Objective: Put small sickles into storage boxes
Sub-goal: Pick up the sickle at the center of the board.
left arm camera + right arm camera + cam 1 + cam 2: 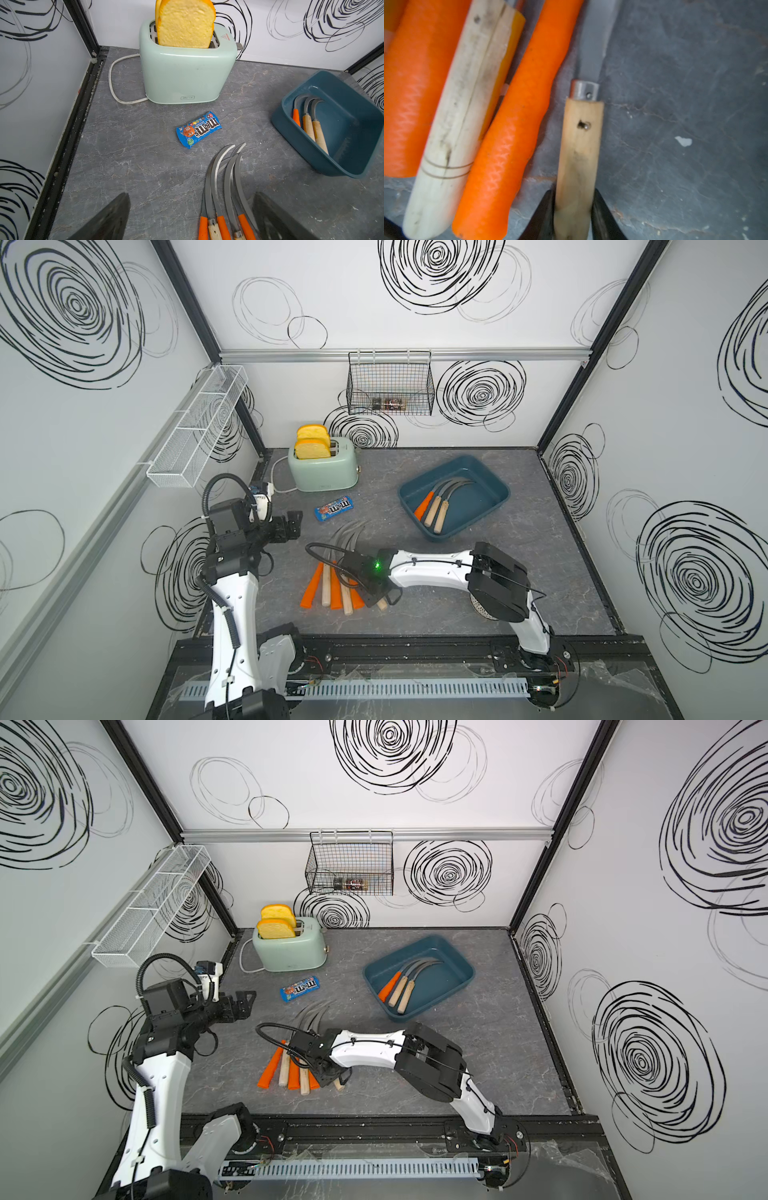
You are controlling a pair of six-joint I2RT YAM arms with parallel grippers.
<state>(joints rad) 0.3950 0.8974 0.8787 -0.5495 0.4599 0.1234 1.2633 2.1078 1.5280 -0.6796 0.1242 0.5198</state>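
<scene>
Teal storage box [478, 497] has three small sickles [436, 506], six left on the table [519, 572], right gripper [574, 207] pinching one's wooden handle [579, 155], left gripper [293, 524] spread.

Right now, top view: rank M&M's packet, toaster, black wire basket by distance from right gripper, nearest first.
1. M&M's packet, on the table just beyond the right gripper, closed on a wooden-handled sickle.
2. Toaster, farther back, by the rear wall.
3. Black wire basket, hung on the rear wall.
</scene>
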